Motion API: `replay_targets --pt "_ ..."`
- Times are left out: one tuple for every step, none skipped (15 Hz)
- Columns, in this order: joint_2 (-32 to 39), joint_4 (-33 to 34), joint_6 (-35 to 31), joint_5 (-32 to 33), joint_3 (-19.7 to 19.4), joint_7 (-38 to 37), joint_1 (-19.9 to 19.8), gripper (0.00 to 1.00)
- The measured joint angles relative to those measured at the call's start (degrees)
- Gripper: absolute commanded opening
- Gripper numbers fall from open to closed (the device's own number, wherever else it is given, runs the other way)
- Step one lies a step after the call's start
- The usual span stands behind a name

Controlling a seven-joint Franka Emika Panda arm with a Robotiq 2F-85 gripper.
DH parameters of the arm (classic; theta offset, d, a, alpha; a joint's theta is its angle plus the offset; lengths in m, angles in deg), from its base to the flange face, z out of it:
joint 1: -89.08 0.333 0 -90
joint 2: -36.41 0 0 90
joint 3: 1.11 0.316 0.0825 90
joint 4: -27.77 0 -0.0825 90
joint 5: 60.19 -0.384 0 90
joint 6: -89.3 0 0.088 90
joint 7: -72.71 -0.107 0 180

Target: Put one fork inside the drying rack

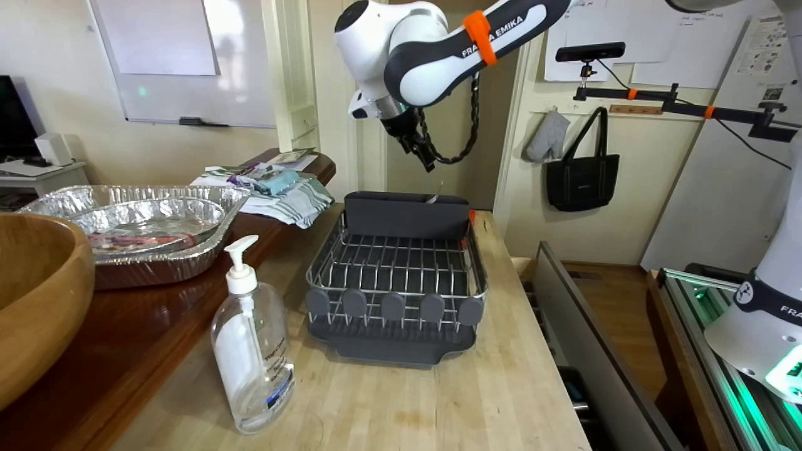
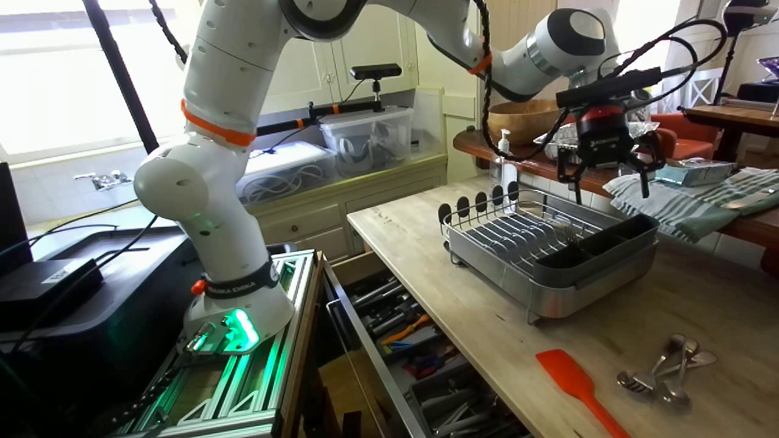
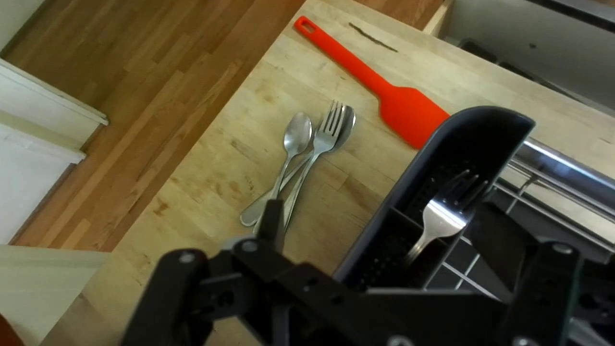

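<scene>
In an exterior view, your rack (image 1: pixel 404 263) stands near the tabletop's (image 1: pixel 501 388) right edge. In an exterior view, your hand (image 2: pixel 611 196) hangs above it, spread wide. In the wrist view, a fork (image 3: pixel 444 216) leans tines-up in the rack's holder (image 3: pixel 454 137).

Window (image 2: pixel 55 91) v. bright, overexp.

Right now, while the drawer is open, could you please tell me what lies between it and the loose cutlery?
The red spatula lies flat on the tabletop between the open drawer and the loose cutlery, as the wrist view shows.
</scene>
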Motion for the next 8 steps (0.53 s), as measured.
replay_targets --pt "-1.04 -0.29 -0.28 -2.00 0.13 -0.02 -0.63 1.00" --pt "-2.17 -0.80 -0.88 -4.28 0.25 -0.02 -1.35 1.00" --pt "-3.38 -1.60 -1.83 -6.68 0.32 -0.02 -2.13 1.00" --pt "-4.58 -2.46 -2.83 -9.07 0.33 -0.03 -2.94 1.00" --pt "-5.82 -3.52 -4.10 -11.49 0.32 -0.04 -3.83 1.00" --pt "-7.08 -4.77 -5.54 -13.87 0.31 -0.04 -4.78 1.00" --pt "-8.38 -6.24 -7.09 -16.35 0.30 -0.04 -5.78 1.00" --pt "-9.76 -7.94 -8.73 -18.75 0.26 -0.05 -6.77 1.00"
